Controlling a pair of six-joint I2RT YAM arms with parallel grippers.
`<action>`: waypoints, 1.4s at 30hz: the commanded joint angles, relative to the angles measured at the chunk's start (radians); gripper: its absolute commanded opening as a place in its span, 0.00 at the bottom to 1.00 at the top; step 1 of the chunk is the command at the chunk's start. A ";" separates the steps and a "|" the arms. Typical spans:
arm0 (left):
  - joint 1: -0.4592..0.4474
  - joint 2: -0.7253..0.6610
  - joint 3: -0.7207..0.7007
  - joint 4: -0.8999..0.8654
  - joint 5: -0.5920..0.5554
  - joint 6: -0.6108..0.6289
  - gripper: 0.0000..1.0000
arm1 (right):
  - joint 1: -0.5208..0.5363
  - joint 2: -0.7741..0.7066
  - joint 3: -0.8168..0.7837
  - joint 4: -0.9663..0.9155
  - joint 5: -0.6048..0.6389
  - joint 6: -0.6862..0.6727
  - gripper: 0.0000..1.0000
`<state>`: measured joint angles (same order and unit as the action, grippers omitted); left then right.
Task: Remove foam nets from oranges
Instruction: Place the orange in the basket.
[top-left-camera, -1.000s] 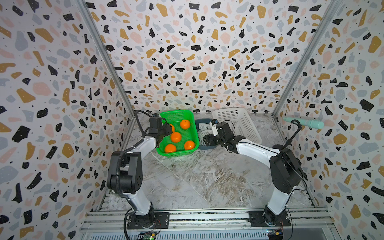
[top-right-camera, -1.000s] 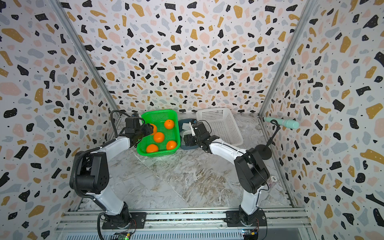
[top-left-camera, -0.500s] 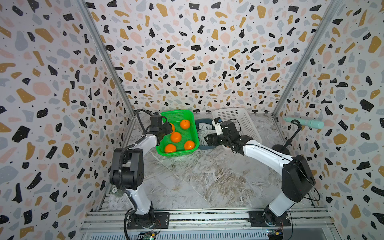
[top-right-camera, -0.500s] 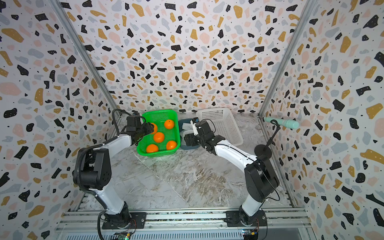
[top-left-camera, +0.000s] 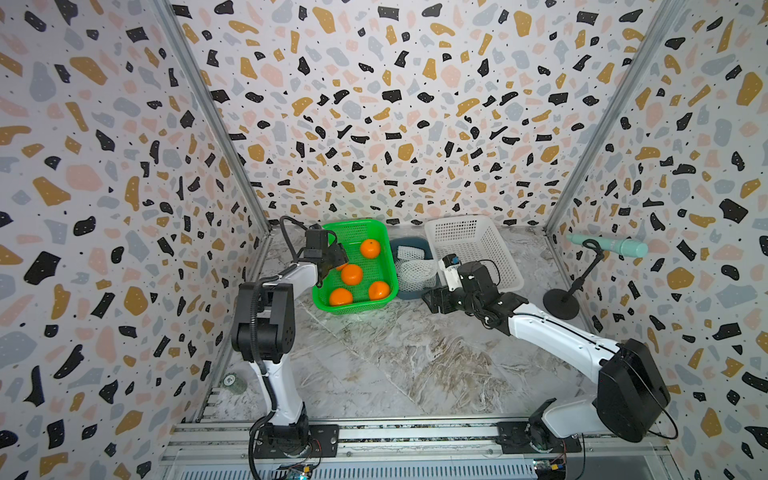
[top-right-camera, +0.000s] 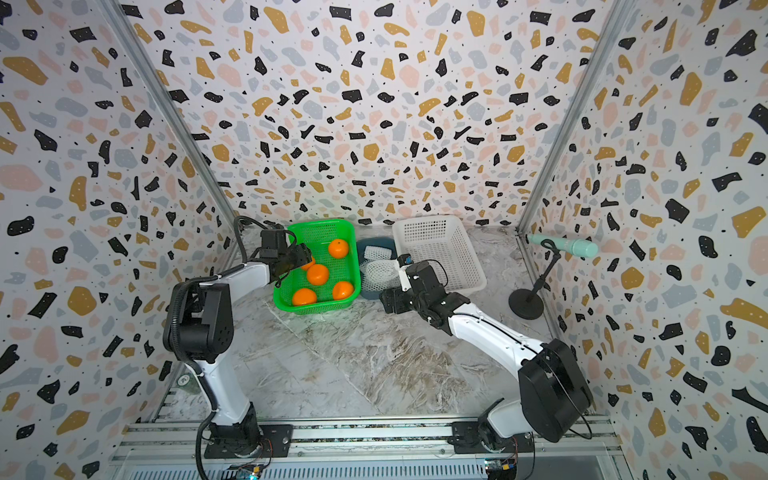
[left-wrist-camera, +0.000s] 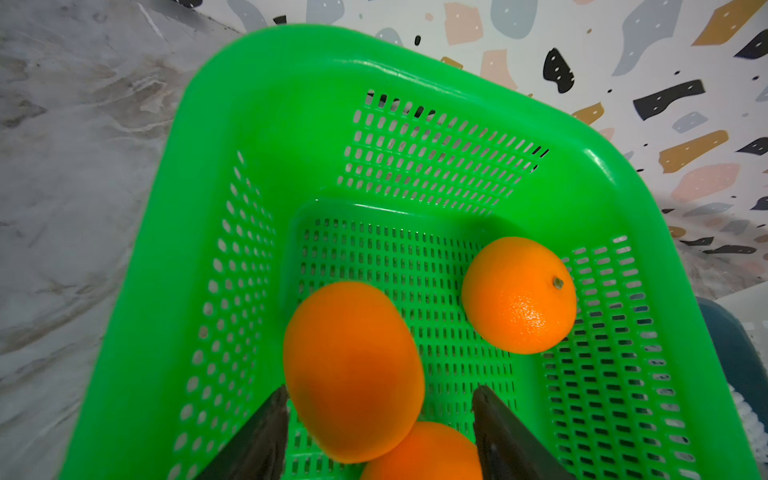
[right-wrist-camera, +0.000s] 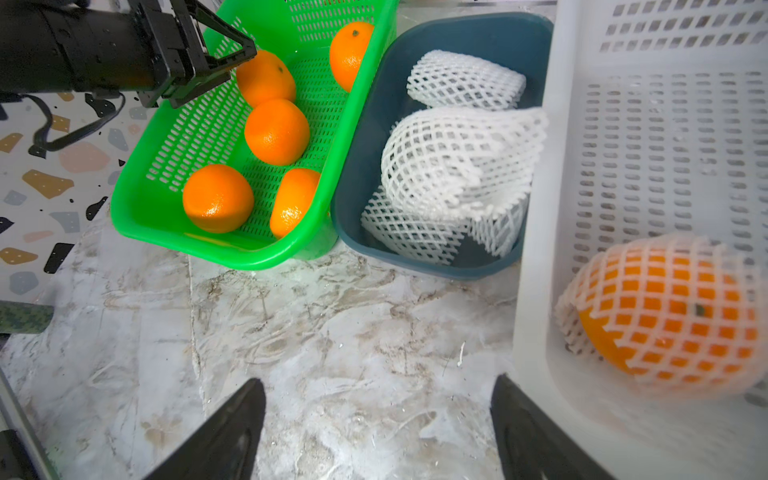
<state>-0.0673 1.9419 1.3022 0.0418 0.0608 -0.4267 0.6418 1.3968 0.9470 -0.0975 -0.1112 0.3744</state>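
With the back wall as 12 o'clock in both top views, the green basket (top-left-camera: 356, 232) sits at 11 o'clock of the table (top-left-camera: 395, 353). The blue tub (top-left-camera: 409, 241) is at 12 and the white basket (top-left-camera: 457, 235) at 1.

Five bare oranges (right-wrist-camera: 276, 131) lie in the green basket: one at its 1 o'clock corner, one at centre, two along the 6 o'clock end, and one at 10 o'clock by the left gripper (left-wrist-camera: 380, 390). That gripper reaches in over the basket's 9 o'clock rim, its jaws spread wider than the fruit. The 10 o'clock orange (left-wrist-camera: 353, 370) shows blurred between the fingers (left-wrist-camera: 262, 436), close against one and clear of the other, so nothing is clamped. Whether it rests on the basket floor I cannot tell.

White nets (right-wrist-camera: 457, 166) are piled in the tub. A netted orange (right-wrist-camera: 665, 316) lies in the white basket's 7 o'clock corner, seen only from the right wrist. The right gripper (right-wrist-camera: 380, 378) hovers wide open and empty over bare table at 6 o'clock of the tub, one finger just beside the white basket's outer wall.
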 joint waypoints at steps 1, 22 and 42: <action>0.006 0.000 0.028 -0.003 -0.004 0.018 0.74 | 0.005 -0.055 -0.029 0.008 0.017 0.024 0.86; 0.006 -0.320 -0.154 0.013 0.026 0.000 0.82 | -0.053 -0.204 -0.092 -0.016 0.053 0.023 0.86; -0.089 -1.011 -0.712 0.058 0.047 -0.168 0.87 | -0.075 -0.260 -0.158 0.020 0.052 0.043 0.86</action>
<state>-0.1276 0.9752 0.6155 0.0948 0.1116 -0.5713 0.5709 1.1481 0.7937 -0.0952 -0.0635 0.4046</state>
